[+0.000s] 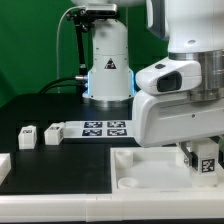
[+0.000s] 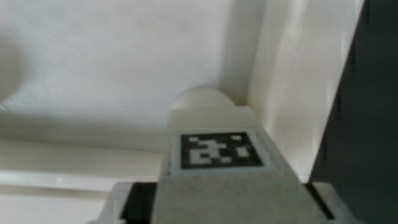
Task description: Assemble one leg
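Observation:
My gripper (image 1: 203, 160) is shut on a leg (image 1: 207, 164), a small white block with a black-and-white tag. It holds the leg upright over the right side of the large white panel (image 1: 140, 178). In the wrist view the leg (image 2: 221, 150) sits between my fingers (image 2: 139, 203), its tip pointing down at the panel's rounded corner socket. I cannot tell whether the tip touches the panel. Two more legs (image 1: 27, 136) (image 1: 53, 131) lie loose on the black table on the exterior view's left.
The marker board (image 1: 100, 127) lies flat behind the panel, in front of the arm's base (image 1: 108, 70). Another white part (image 1: 3, 166) shows at the exterior view's left edge. The arm's body (image 1: 175, 105) hides the table's right side.

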`<move>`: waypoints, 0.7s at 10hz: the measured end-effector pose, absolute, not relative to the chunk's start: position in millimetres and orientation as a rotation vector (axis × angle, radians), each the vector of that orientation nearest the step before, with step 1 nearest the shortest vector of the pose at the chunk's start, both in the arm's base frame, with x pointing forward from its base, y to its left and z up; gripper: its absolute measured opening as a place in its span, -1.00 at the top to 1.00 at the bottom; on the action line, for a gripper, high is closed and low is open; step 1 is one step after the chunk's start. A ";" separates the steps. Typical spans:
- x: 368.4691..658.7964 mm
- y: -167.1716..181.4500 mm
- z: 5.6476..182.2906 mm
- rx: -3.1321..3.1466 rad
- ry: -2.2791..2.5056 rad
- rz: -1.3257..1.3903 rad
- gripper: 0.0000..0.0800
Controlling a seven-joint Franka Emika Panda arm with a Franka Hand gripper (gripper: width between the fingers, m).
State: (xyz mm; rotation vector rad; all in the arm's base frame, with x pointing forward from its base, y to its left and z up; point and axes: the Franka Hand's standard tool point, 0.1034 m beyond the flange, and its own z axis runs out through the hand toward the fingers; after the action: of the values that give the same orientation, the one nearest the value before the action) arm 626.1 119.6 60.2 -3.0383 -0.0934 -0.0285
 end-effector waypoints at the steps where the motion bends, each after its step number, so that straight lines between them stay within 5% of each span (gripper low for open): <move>1: 626.2 119.3 60.3 -3.037 0.100 -0.019 0.28; 7: 627.0 118.1 59.8 -2.742 1.334 0.033 0.28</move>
State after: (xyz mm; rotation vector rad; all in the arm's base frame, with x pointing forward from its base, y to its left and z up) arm 627.0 118.1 59.8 -2.7417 1.3341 0.0333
